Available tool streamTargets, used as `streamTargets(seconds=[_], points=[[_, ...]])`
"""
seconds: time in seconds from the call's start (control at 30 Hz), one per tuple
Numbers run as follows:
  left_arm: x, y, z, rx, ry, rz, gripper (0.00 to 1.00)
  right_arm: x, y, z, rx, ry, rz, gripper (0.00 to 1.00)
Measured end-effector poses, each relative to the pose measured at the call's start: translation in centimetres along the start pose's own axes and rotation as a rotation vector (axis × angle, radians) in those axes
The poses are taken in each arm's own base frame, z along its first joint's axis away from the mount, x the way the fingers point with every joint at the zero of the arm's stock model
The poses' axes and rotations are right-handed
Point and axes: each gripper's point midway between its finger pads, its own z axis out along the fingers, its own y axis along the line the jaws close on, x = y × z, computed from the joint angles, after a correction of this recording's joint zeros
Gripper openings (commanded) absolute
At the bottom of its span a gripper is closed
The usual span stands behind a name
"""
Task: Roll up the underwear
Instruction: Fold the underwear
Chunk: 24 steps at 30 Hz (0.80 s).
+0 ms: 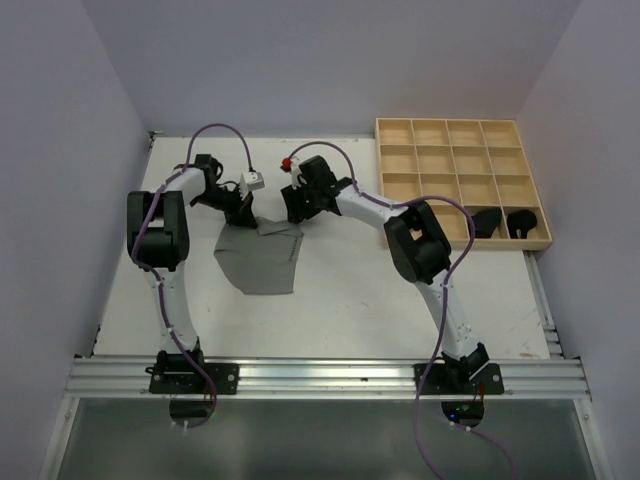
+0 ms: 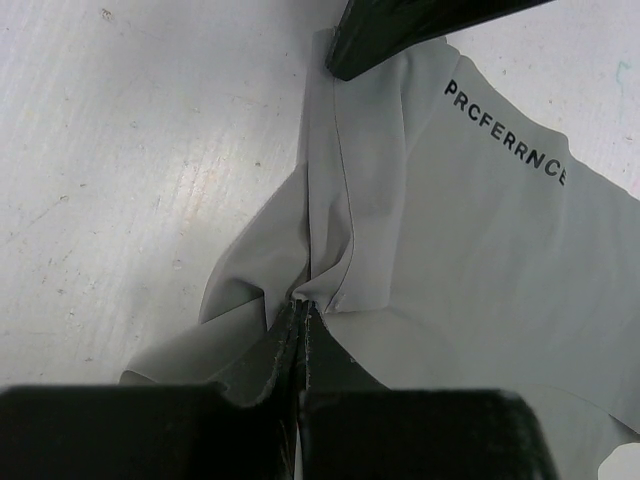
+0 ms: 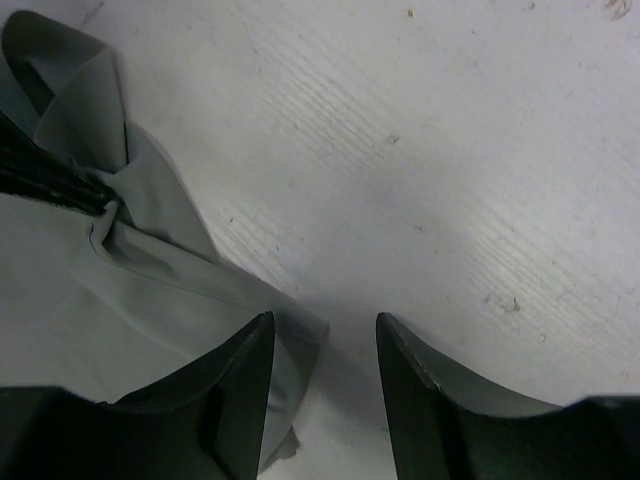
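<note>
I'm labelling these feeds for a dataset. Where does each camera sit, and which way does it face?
Top external: above and behind, looking down on the left arm, right arm, grey underwear and wooden tray.
Left wrist: on the left arm, facing down past the left gripper, shut on the underwear.
Right wrist: facing down past the open right gripper at the cloth's edge.
Shared: both wrist views show that underwear.

The slim white tubular left arm [image 1: 172,310] and its twin, the white right arm [image 1: 448,315], are each broken by bulky matte-black joint housings [image 1: 157,228]. A thin purple cable [image 1: 216,126] loops loosely along each arm. Both end in flat black base plates [image 1: 193,378]. A small white block [image 1: 251,181] sits by the left wrist and a red dot [image 1: 287,163] by the right. The black left hand [image 2: 303,305] has flat fingers [image 2: 270,360] with scuffed, fuzzy edges. The black right hand [image 3: 322,325] has smoother fingers [image 3: 245,390] with curved inner faces.
</note>
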Motion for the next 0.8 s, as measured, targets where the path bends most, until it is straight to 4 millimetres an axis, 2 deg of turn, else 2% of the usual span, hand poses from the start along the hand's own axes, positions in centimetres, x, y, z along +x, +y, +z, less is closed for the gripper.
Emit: streamTargets(seconds=[0.33, 0.43, 0.53, 0.57, 0.6, 0.63, 0.8], points=[[-0.4, 0.2, -0.1, -0.006, -0.006, -0.001, 0.0, 0.7, 1.0, -0.2, -0.03, -0.01, -0.034, 0.44], [-0.3, 0.2, -0.1, -0.004, -0.005, -0.012, 0.0, 1.3, 1.5, -0.4, -0.034, 0.001, -0.045, 0.36], [-0.3, 0.3, 0.0, -0.004, -0.006, -0.017, 0.0, 1.7, 1.9, -0.4, -0.039, 0.006, -0.061, 0.18], [-0.3, 0.4, 0.0, -0.005, -0.006, -0.018, 0.0, 1.7, 2.0, -0.4, -0.04, 0.006, -0.065, 0.07], [-0.3, 0.4, 0.0, -0.005, -0.006, -0.018, 0.0, 1.7, 2.0, -0.4, -0.04, 0.007, -0.067, 0.03], [-0.3, 0.4, 0.0, -0.005, -0.006, -0.019, 0.0, 1.8, 2.1, -0.4, -0.042, 0.008, -0.069, 0.0], [-0.4, 0.5, 0.0, -0.01, -0.006, -0.015, 0.0, 1.8, 2.1, -0.4, -0.032, 0.007, -0.067, 0.0]])
